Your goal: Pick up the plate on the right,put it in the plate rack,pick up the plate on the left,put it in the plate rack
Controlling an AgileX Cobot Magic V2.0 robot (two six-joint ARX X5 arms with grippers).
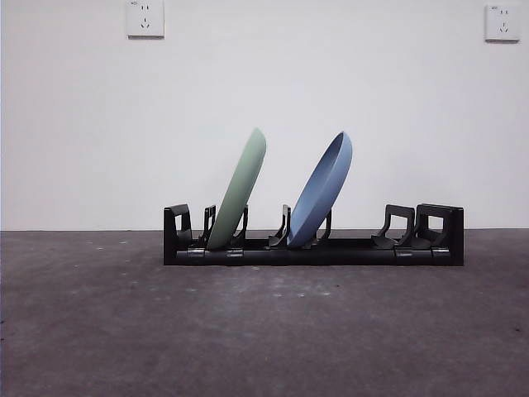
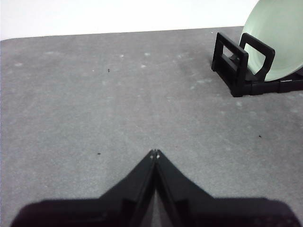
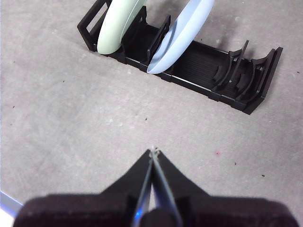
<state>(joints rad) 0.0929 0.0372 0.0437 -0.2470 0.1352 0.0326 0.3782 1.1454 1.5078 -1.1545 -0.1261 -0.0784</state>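
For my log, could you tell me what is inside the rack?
The rack holds a green plate and a blue plate, both leaning. Their bottom edges are visible over its front rail.

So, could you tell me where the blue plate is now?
In the front view, the blue plate leans in the rack's middle slot, right of the green plate.

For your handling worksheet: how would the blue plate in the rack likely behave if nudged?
The blue plate leans steeply between prongs of the plate rack, so it would probably rock or tip. Its smooth, rigid-looking rim suggests it is stiff and perhaps slippery.
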